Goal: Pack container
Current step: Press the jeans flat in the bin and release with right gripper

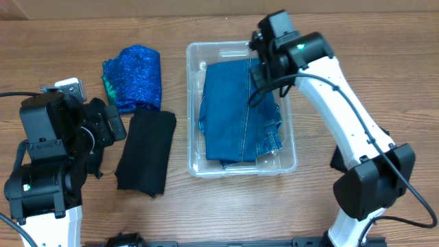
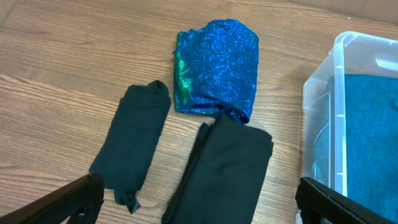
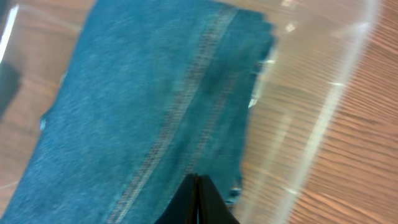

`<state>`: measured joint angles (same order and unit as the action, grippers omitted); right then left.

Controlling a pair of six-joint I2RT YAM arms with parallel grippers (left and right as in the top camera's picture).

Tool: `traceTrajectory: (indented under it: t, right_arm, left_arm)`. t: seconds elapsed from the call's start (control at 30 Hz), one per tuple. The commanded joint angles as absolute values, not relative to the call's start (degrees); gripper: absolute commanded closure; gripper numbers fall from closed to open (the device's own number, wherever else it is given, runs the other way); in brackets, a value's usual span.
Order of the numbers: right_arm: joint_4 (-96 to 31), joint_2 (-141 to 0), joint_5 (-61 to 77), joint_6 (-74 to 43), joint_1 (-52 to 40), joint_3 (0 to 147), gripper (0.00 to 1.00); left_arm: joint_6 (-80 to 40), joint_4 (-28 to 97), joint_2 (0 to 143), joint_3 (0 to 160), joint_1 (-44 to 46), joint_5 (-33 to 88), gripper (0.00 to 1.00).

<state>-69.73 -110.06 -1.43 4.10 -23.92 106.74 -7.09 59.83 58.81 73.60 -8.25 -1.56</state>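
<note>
The clear plastic container [image 1: 191,103] stands mid-table with folded blue jeans [image 1: 236,110] lying inside. My right gripper [image 1: 258,74] hovers over the jeans at the container's far right side. In the right wrist view its fingers [image 3: 198,186] are pressed together with nothing between them, just above the jeans [image 3: 137,106] and beside the clear wall [image 3: 317,124]. My left gripper [image 1: 113,127] is open, its fingers [image 2: 199,196] spread wide above a folded black cloth [image 2: 230,168]. The container's corner [image 2: 339,93] shows at the right of the left wrist view.
A sparkly blue-green cloth [image 1: 134,75] lies far left of the container, also in the left wrist view [image 2: 217,65]. The folded black cloth [image 1: 145,151] lies beside the container. A smaller black cloth [image 2: 134,143] lies left of it.
</note>
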Motion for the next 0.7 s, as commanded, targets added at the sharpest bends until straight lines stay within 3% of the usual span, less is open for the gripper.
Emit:
traceTrajectory:
  t: [0.0,0.37,0.67]
  right_arm:
    - [-68.6,-112.9,-1.4,3.5,-24.4,104.6,0.96]
    - [-61.5,-123.3,1.0,2.6,-23.7,94.3,0.96]
    - [-67.4,-123.6,-0.4,1.0,-23.8,99.8,0.96]
  left_arm:
    - [-6.2,59.8,58.9,75.0,-8.2,-2.1,0.00]
    - [-6.2,59.8,58.9,75.0,-8.2,-2.1,0.00]
    - [-6.2,59.8,58.9,75.0,-8.2,-2.1,0.00]
